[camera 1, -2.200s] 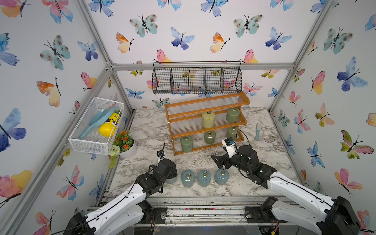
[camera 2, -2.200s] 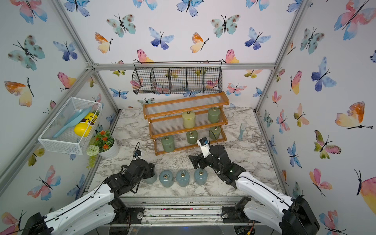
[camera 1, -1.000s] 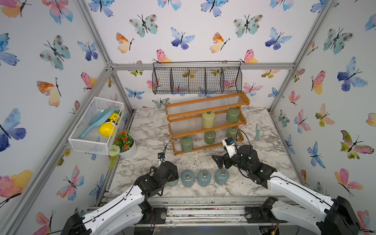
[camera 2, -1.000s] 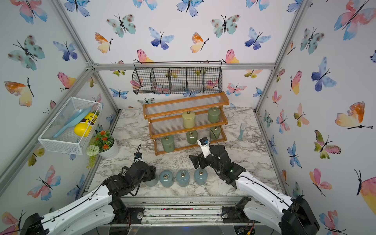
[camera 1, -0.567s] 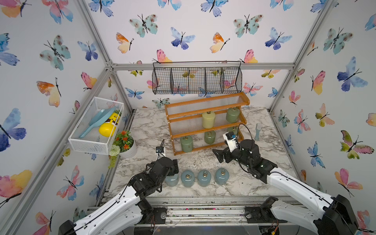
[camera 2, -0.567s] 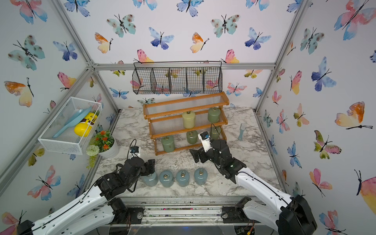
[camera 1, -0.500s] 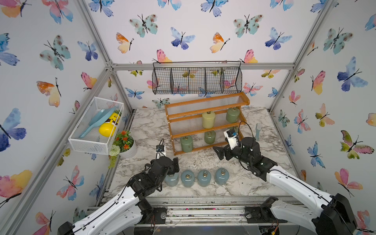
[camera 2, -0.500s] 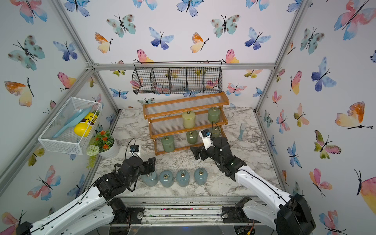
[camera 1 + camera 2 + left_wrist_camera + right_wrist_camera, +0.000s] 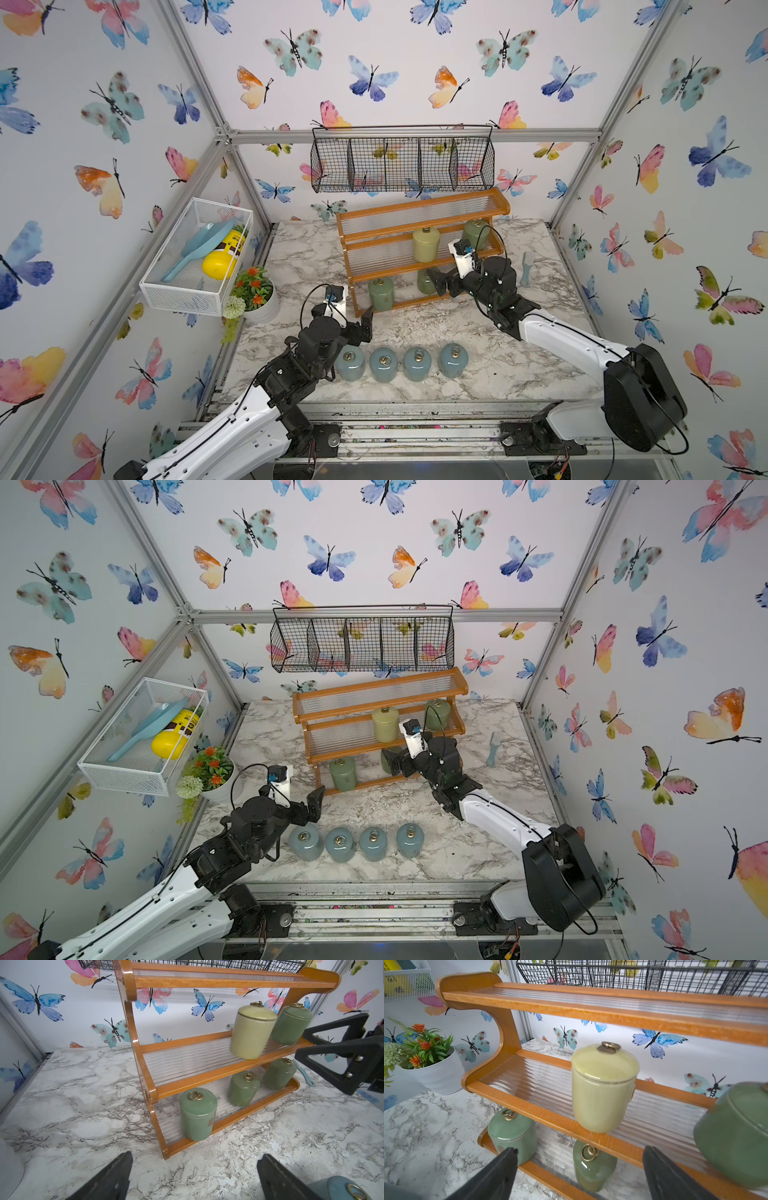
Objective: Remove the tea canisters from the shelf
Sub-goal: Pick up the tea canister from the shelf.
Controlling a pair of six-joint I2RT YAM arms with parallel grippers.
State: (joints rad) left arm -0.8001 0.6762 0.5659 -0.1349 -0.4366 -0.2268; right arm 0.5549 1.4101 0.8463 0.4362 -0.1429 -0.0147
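**Fig.** Left tool and right tool were both released and empty. Four blue-grey canisters stood on the bench; five occupied the shelf. The right tool, poised before the pale yellow canister, could have clipped a rail and toppled it.

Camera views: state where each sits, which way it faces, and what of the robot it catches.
Top views: high at the front, looking down and back over the table and shelf; left arm and right arm show.
Left wrist: low over the table, facing the shelf; open left end effector shows, right end effector intrudes.
Right wrist: close at the middle tier, facing the pale yellow canister; open right end effector shows.
Shared: both wrist views see that canister.
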